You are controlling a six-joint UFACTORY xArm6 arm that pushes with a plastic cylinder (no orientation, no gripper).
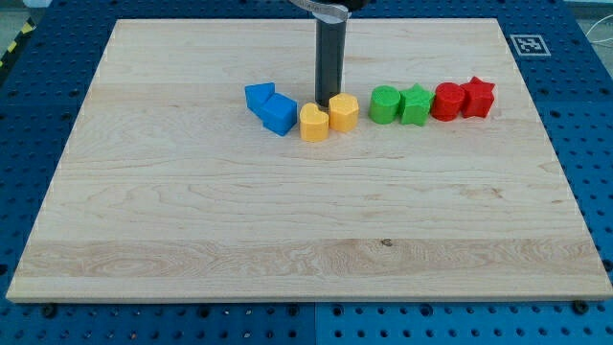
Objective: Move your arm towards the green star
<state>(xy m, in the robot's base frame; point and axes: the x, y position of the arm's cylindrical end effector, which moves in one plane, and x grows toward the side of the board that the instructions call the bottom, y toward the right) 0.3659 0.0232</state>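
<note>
**Ana:** Camera view is giving us the whole wooden tabletop [192, 220], and the arm is coming down from the view's top as a straight dark rod, standing upright.

**Ben:** No claw is showing here, so I cannot tell any claw state; the arm is ending in my tip [328, 103] and nothing is being held.

**Ana:** Where is it sitting?

**Ben:** It is resting just behind the two yellow blocks, close to the yellow hexagon-like block [344, 112] and the yellow heart-like block [313, 123]. Touching or just beside, I cannot tell.

**Ana:** And the target?

**Ben:** The green star [416, 104] is lying to the view's right of my tip, well apart from it, touching a green round block [385, 103] on its left side.

**Ana:** Further right, a red round block [447, 101] and a red star [478, 97] are sitting side by side. On the view's left, two blue blocks [269, 105] are huddling together.
</note>
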